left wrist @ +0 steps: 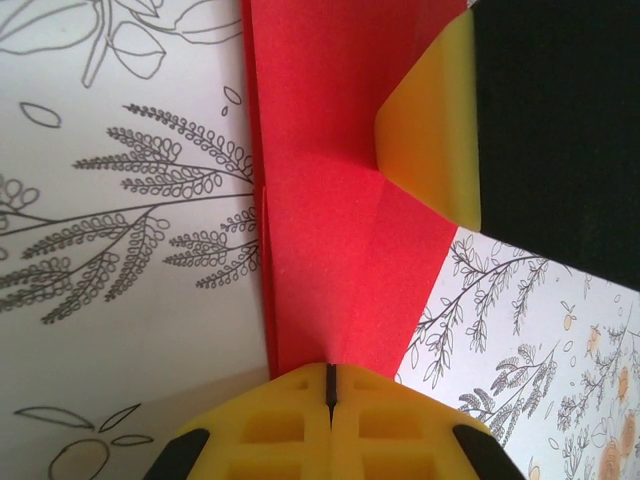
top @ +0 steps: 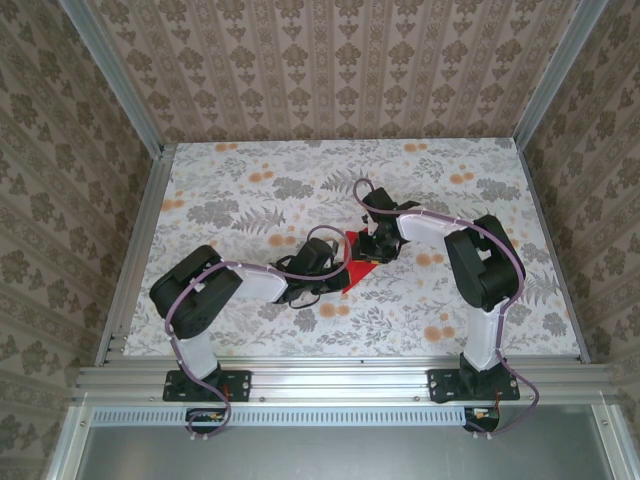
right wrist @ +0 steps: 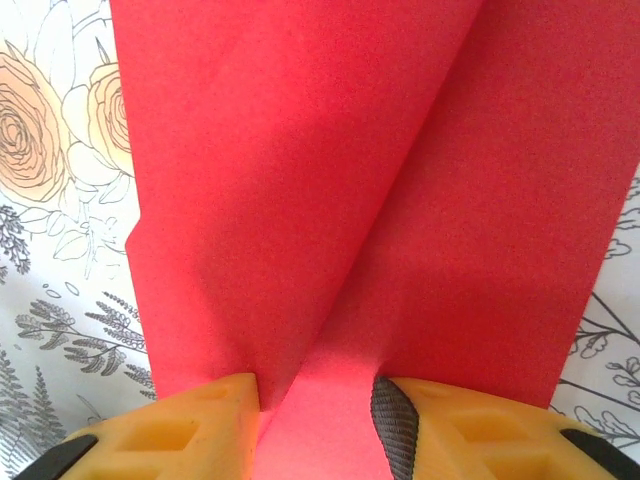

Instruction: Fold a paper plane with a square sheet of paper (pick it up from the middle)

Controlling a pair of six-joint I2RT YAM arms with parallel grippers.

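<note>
Risk: left hand [left wrist: 330, 385] clamped tight on paper [left wrist: 325, 230] edge; if right hand [right wrist: 318, 400] tugs or presses off-line, thin sheet may tear, slip free, or crease skew. Right hand spread apart, straddling raised fold, no pinch seen; paper mid-counter [top: 250, 190], between both hands, touching each.

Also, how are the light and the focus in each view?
Top external view: even soft light, no glare. Left wrist view: grey shadow on the table beside the red paper. Right wrist view: one fold shaded darker, paper grain sharp.
</note>
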